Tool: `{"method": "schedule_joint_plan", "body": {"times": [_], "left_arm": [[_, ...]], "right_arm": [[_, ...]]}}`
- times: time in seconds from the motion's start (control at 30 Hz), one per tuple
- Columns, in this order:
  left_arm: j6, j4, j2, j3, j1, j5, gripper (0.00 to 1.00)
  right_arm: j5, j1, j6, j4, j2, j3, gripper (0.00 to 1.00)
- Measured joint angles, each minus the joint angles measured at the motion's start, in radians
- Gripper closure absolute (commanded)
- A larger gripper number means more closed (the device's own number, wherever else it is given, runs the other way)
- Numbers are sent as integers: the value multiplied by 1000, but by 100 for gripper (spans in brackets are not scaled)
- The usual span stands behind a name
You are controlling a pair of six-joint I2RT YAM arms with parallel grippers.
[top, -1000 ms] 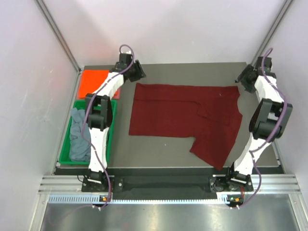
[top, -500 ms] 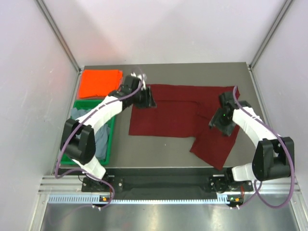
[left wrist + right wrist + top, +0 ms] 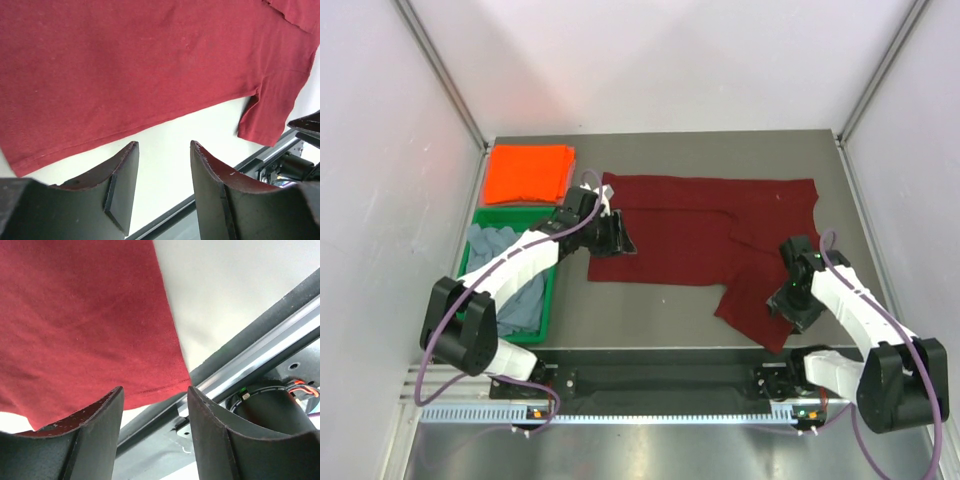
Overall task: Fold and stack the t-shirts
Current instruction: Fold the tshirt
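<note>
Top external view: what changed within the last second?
Both arms swung in from the far edge. The left gripper now hovers at the maroon t-shirt's near left corner, the right gripper at its near right flap; fingers open, nothing held. Orange t-shirt, grey-blue t-shirt and maroon one lie unchanged.

This is a robot test cell of the laboratory type, not a domestic room. A dark grey table forms the work surface. Plain white panels enclose the table on its left, right and far sides, and slanted aluminium posts rise from its far corners. An aluminium rail runs along the table's near edge and carries the bases of the left arm and the right arm. Bare sheet metal lies on the near side of that rail.
</note>
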Motion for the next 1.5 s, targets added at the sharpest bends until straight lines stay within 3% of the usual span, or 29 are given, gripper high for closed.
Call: {"method": "schedule_joint_plan", "body": {"times": [0.23, 0.37, 0.5, 0.6, 0.7, 0.87, 1.1, 1.5], "left_arm": [[-41, 97, 40, -16, 4, 33, 49], [-51, 106, 179, 114, 10, 14, 50], [-51, 108, 325, 270, 23, -21, 51], [-55, 112, 382, 296, 30, -57, 51], [-55, 95, 447, 319, 33, -96, 52], [-55, 58, 570, 394, 37, -167, 52], [-68, 12, 638, 499, 55, -246, 52], [-96, -11, 711, 610, 59, -312, 52]], "right_arm": [[40, 0, 7, 97, -1, 11, 46], [42, -2, -80, 251, 20, 96, 47], [32, -51, -195, 391, 177, 262, 60], [21, -92, -279, 478, 301, 342, 73], [12, -108, -360, 523, 433, 426, 78], [13, -113, -470, 567, 626, 562, 79], [2, -114, -567, 610, 792, 624, 80], [-40, -126, -618, 623, 957, 829, 80]]}}
